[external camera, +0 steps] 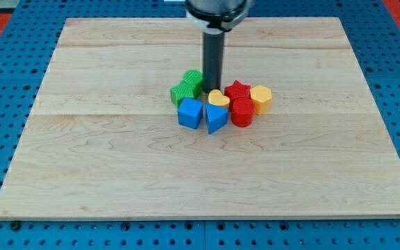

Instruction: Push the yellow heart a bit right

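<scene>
The yellow heart (218, 98) lies in a tight cluster of blocks near the board's middle. My tip (212, 91) stands just above and slightly left of the heart, at its upper edge, between it and the green block (185, 87). A red star (237, 89) is right of the heart. A red cylinder (242, 111) sits below the star. A yellow hexagon-like block (260, 98) is at the cluster's right end. A blue triangle (215, 118) lies directly below the heart, and a blue cube-like block (190, 112) is to its left.
The wooden board (117, 167) rests on a blue pegboard surface (5, 104). The arm's body (215, 12) hangs over the board's top edge.
</scene>
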